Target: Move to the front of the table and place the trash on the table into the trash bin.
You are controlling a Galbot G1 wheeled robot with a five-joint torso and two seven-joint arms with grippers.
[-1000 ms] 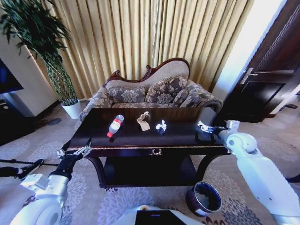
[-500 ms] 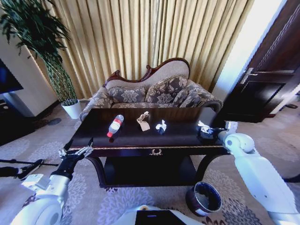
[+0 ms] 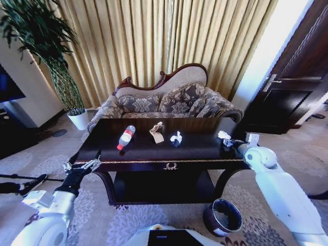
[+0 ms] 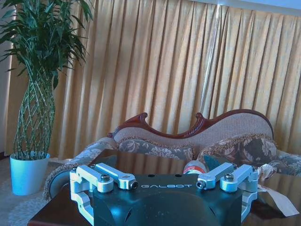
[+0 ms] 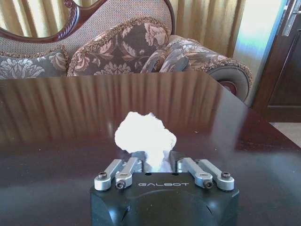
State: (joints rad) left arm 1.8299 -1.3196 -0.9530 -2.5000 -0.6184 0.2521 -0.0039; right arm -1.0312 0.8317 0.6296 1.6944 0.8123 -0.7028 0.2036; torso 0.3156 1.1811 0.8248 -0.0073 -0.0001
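Note:
The dark glossy table stands in front of me. On it lie a clear bottle with a red label, a crumpled beige paper and a small white wrapper. At the table's right end my right gripper is closing on another white crumpled wrapper, low over the top. My left gripper is open beside the table's front left corner; past it I see the bottle. The dark trash bin stands on the carpet below the table's right front.
A patterned sofa sits right behind the table, with gold curtains beyond. A tall plant in a white pot stands at the back left. A dark door is at the right. Patterned carpet surrounds the table.
My right gripper has moved slightly down and, open before, is now closing on the white wrapper. The left arm and the other trash have not moved.

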